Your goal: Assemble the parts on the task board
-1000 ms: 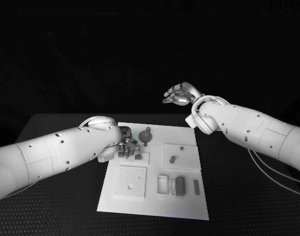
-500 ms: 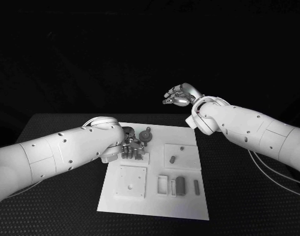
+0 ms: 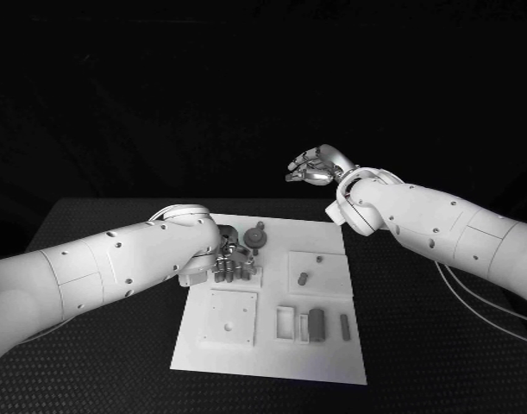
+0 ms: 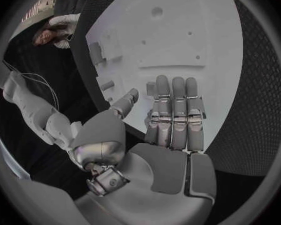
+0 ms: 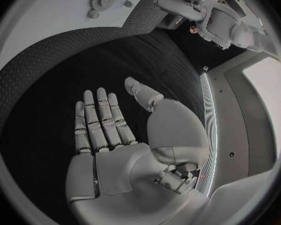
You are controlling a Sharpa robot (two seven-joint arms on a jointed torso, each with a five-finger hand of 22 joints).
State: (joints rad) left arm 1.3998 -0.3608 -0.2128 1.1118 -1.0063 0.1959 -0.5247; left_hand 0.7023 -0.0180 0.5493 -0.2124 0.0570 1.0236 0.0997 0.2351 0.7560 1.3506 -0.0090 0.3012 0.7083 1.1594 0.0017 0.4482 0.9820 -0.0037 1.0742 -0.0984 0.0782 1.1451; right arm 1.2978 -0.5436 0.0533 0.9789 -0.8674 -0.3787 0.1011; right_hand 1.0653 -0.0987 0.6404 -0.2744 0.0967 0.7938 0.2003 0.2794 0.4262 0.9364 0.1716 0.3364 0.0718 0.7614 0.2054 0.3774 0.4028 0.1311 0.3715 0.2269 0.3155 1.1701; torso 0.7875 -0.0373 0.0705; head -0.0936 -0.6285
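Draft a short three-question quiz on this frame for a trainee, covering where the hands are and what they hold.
1. True or false: the right hand is raised beyond the far edge of the task board, away from the parts.
2. Which hand is over the task board? A) the left hand B) the right hand C) both
3. Fill in: in the right wrist view, the right hand's fingers are stretched out and hold ____.

Key: 1 true; 2 A; 3 nothing. The left hand's fingers are bent over the board's white surface, and whether they touch a part cannot be told.
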